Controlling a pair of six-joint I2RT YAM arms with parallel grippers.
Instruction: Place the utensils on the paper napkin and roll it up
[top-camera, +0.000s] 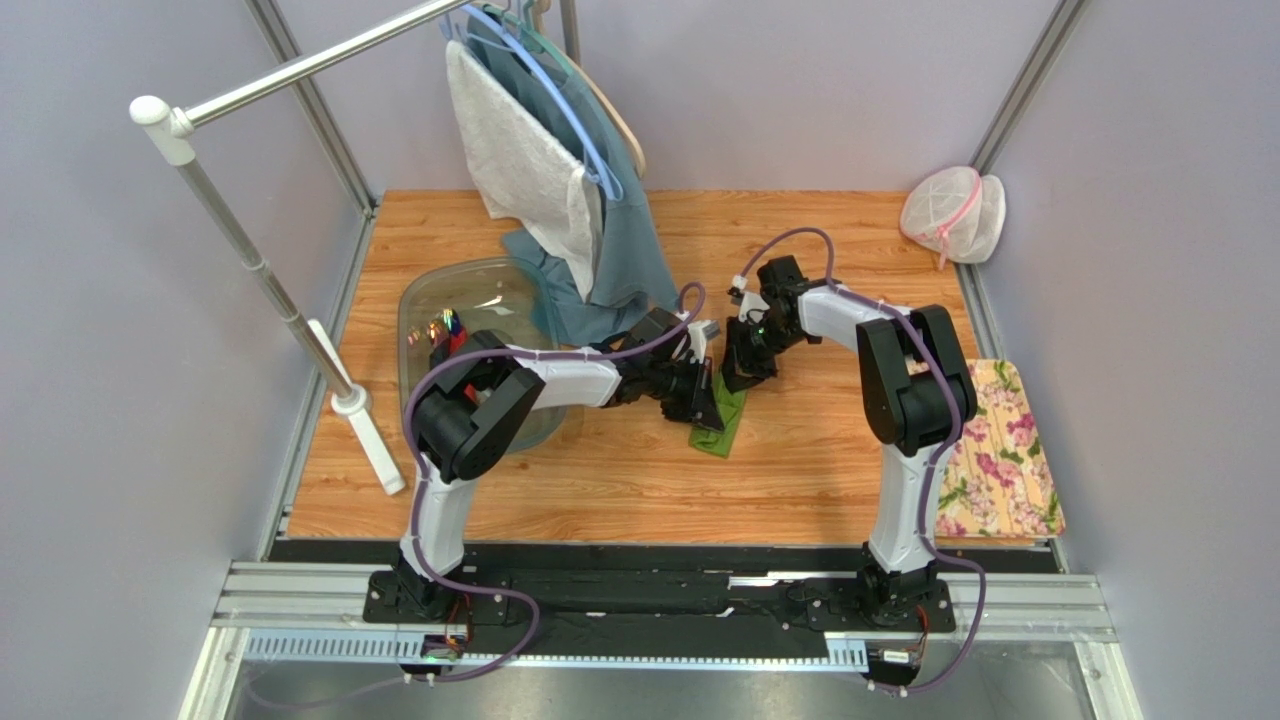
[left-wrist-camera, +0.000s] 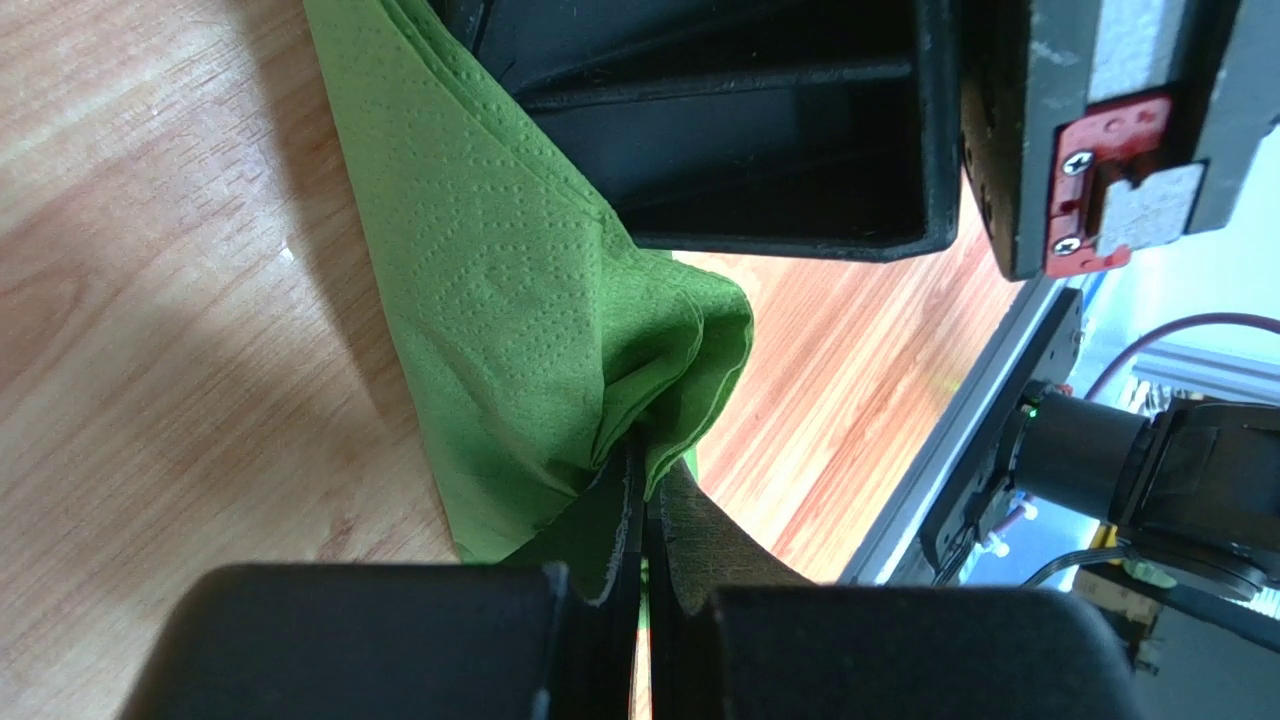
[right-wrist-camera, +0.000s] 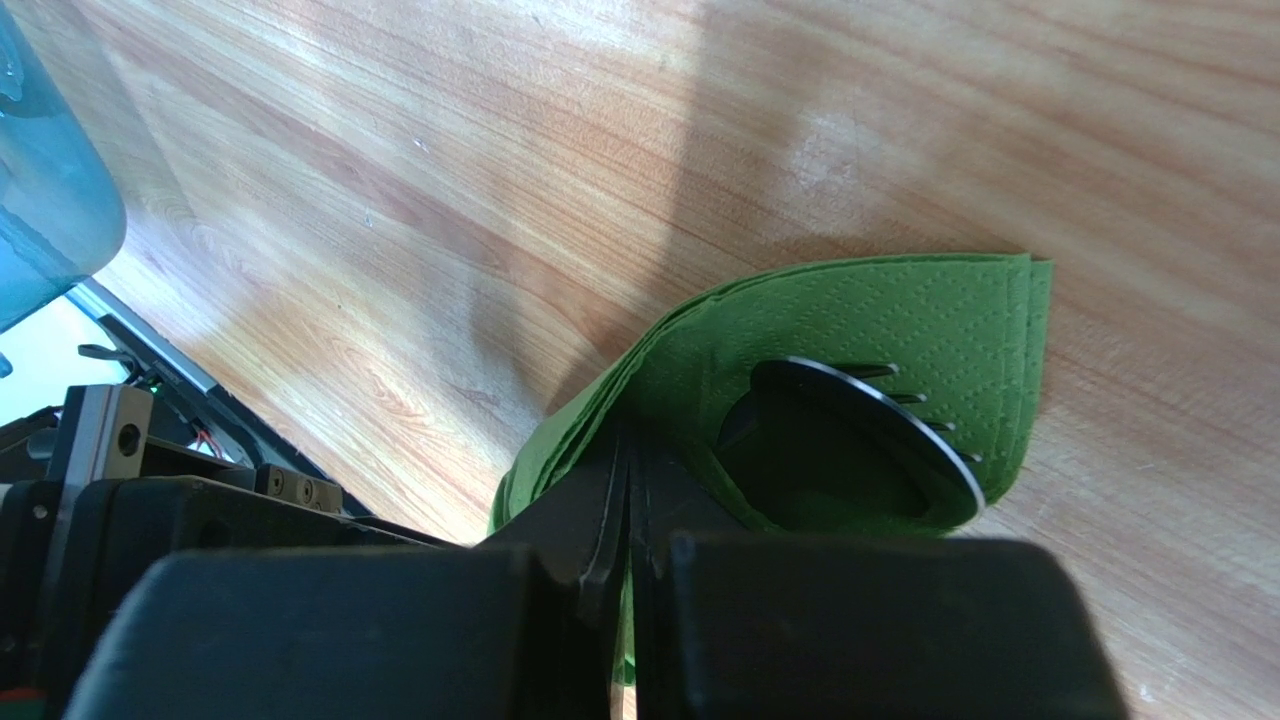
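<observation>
Green and thin, the paper napkin (top-camera: 718, 425) is found crumpled near the middle of the wooden bench (top-camera: 842, 473), between the two arms. It is gripped from both sides. The left tool (top-camera: 700, 396) is closed, and a raised fold of the napkin (left-wrist-camera: 511, 300) is pinched at the tips of its fingers (left-wrist-camera: 619, 518). The right tool (top-camera: 745, 365) is likewise closed, its fingers (right-wrist-camera: 601, 503) pressed together on the napkin's layered edge (right-wrist-camera: 902, 323). A black utensil (right-wrist-camera: 842, 450) with short tines is cradled inside the fold; whether it is also caught by the right tool cannot be told. A clear tub (top-camera: 436, 293) is set to the left, partly behind the left arm, a teal garment (top-camera: 631, 255) is hung behind it, and a flowered mat (top-camera: 999, 450) is laid at the bench's right edge.
</observation>
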